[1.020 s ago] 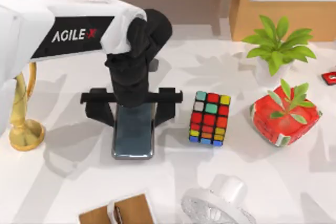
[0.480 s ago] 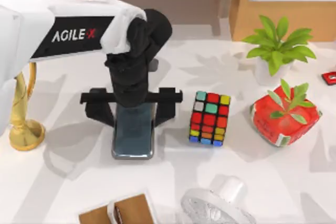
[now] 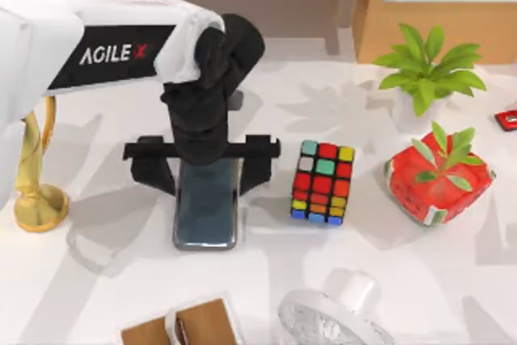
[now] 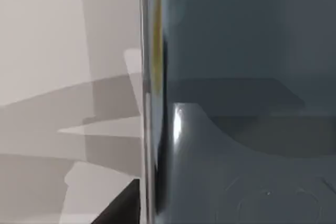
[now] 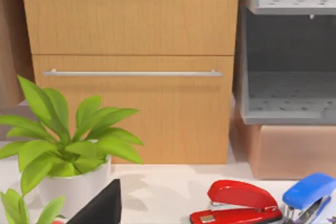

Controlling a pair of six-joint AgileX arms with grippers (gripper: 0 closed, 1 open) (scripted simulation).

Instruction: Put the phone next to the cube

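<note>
While left jaws [image 3: 206, 169] straddle it, phone [image 3: 206, 212] lies beside cube [image 3: 323, 182].

White table [image 3: 97, 280], marked with grey shadows. Wooden cabinet [image 5: 131, 66] behind it, with a drawer and silver handle [image 5: 131, 73]. Grey open shelves [image 5: 289, 66] beside the cabinet, resting on a brown box [image 5: 289, 150].

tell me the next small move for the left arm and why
Probably lift straight up. The left hand straddles the flat dark-screened phone, fingers spread to both sides, and the phone lies on the white table beside the multicoloured puzzle cube, so the placing looks done.
</note>
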